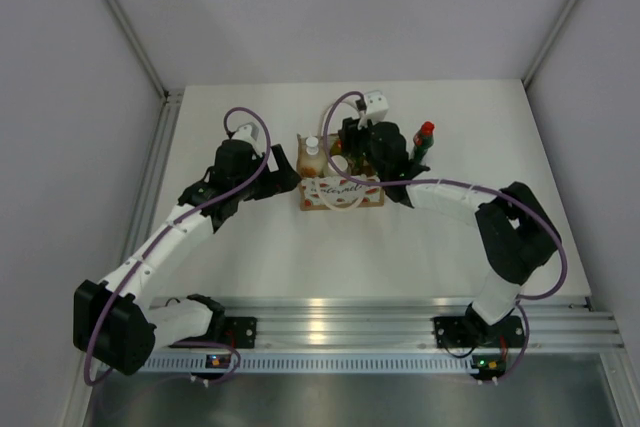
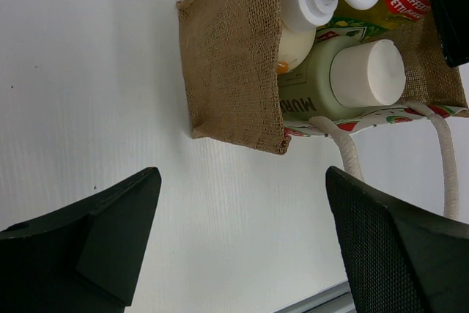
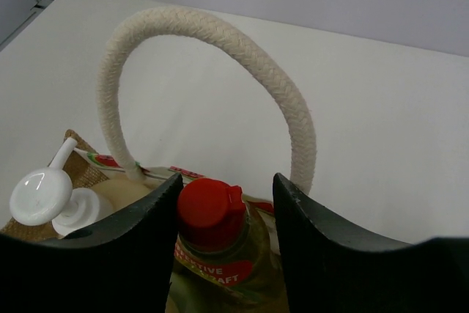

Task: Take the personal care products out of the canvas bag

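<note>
While the bag (image 1: 340, 192) sits near the bench's (image 1: 300, 267) middle, right jaws straddle the yellow bottle's (image 3: 220, 276) cap (image 3: 209, 207) inside it.
Whether they grip I cannot tell; left jaws gape wide beside the bag.

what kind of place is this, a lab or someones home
Most likely a robot test cell, not a home: a white table boxed in by blank panel walls, a left arm and right arm bolted to an aluminium rail, and a canvas bag as a prop.
</note>
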`<action>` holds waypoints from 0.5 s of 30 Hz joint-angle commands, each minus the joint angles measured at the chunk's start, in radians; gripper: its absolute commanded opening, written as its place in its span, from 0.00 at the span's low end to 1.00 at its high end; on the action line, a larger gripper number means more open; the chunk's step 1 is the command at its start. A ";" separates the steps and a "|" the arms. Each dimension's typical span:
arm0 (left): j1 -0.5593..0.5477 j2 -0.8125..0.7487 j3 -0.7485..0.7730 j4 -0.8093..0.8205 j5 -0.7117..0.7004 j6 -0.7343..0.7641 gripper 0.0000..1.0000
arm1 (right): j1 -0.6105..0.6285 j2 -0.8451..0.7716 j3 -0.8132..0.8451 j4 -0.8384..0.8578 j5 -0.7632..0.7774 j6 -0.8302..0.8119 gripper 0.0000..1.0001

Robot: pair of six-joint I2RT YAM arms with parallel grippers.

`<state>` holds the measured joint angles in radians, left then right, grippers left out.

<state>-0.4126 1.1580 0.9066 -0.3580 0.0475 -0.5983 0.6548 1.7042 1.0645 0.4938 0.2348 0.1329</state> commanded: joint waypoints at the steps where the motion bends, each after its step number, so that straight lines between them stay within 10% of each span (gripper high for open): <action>1: 0.000 -0.018 -0.003 0.051 -0.005 0.018 0.98 | 0.019 0.020 0.055 0.084 0.015 -0.006 0.50; 11: 0.000 -0.021 -0.003 0.051 0.005 0.020 0.98 | 0.026 0.043 0.035 0.140 -0.006 -0.038 0.41; 15: -0.002 -0.026 -0.005 0.050 0.002 0.020 0.98 | 0.029 0.037 0.026 0.146 -0.026 -0.049 0.22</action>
<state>-0.4126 1.1580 0.9066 -0.3580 0.0479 -0.5949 0.6632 1.7393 1.0737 0.5610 0.2264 0.0975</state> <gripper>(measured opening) 0.984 0.306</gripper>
